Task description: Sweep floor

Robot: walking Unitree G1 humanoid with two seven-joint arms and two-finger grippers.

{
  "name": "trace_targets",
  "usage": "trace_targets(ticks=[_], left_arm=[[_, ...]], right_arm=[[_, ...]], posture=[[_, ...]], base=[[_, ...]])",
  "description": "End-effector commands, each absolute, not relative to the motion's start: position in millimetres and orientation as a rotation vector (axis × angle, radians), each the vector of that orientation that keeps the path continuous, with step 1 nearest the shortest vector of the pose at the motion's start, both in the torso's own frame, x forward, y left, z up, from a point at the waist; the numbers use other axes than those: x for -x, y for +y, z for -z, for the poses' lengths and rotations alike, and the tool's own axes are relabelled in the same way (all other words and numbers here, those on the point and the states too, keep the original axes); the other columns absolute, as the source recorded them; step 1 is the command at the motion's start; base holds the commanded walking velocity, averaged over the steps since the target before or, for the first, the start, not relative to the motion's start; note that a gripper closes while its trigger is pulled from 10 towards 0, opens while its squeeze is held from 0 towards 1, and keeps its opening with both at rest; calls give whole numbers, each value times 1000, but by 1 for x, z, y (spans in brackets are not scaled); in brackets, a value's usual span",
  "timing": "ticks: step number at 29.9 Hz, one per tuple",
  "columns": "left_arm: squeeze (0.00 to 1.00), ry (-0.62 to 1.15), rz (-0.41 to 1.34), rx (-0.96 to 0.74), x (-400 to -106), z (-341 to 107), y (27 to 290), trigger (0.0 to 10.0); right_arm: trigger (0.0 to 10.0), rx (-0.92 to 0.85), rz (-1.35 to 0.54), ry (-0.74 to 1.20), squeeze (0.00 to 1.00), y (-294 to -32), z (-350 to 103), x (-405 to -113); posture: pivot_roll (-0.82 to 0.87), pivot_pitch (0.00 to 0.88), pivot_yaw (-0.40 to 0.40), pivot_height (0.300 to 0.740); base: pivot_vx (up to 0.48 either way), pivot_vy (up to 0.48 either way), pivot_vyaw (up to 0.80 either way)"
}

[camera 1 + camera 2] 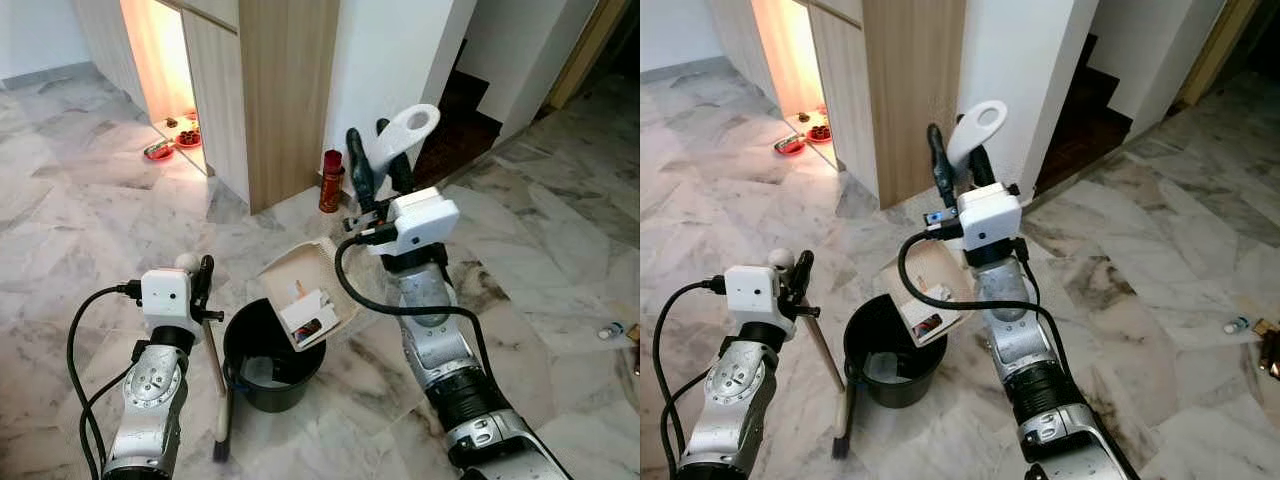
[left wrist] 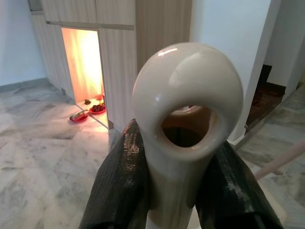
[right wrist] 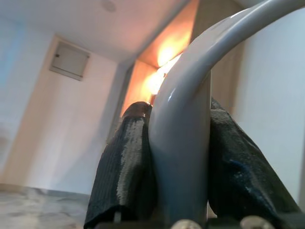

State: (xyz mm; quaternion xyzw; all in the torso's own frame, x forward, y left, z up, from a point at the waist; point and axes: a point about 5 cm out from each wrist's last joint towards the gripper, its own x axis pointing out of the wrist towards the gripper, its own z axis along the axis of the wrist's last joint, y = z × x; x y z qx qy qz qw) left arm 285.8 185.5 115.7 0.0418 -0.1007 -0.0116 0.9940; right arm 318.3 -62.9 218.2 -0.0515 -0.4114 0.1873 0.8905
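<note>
Marble floor (image 1: 90,230) is stretching out around you, pale and veined, with wooden cabinets (image 1: 285,90) and a lit niche behind.

You are holding the dustpan (image 1: 310,295) tipped over the black bucket (image 1: 270,355), its tray angled down toward the bucket's mouth. Your right gripper (image 1: 380,150) is pinching the dustpan's white looped handle (image 1: 405,130) between both fingers, raised well above the bucket. Your left gripper (image 1: 200,275) is clamping the brush (image 1: 220,400) at the rounded top of its handle, with the jaws pressed against either side; the brush is hanging upright just beside the bucket, its dark bristle end near the floor.

By the look of it, you are well into the job: the sweepings are gathered and you are emptying them now. A few scraps, white with one reddish-brown piece, are lying on the lower edge of the pan, not yet dropped. Inside the bucket something pale is showing at the bottom, though you cannot tell what it is.

Work looks to be left, too. Small litter (image 1: 615,330) is lying on the floor well off to your right. A red can (image 1: 331,180) is standing against the wall, and red dishes (image 1: 172,143) are sitting in the niche.
</note>
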Motion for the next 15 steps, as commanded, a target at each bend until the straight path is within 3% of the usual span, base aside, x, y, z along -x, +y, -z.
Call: trace_targets(ticks=[1, 15], left_arm=[[0, -274, 64, -62, -288, -130, 177, 10000], [0, -275, 73, -75, -286, -131, 178, 10000]], right_arm=[[10000, 103, -417, -993, 0, -60, -240, -308], [10000, 192, -584, -1116, 0, -33, -245, -287]], posture=[[103, 0, -118, 740], [113, 0, -118, 740]], base=[[0, 0, 0], [0, 0, 0]])
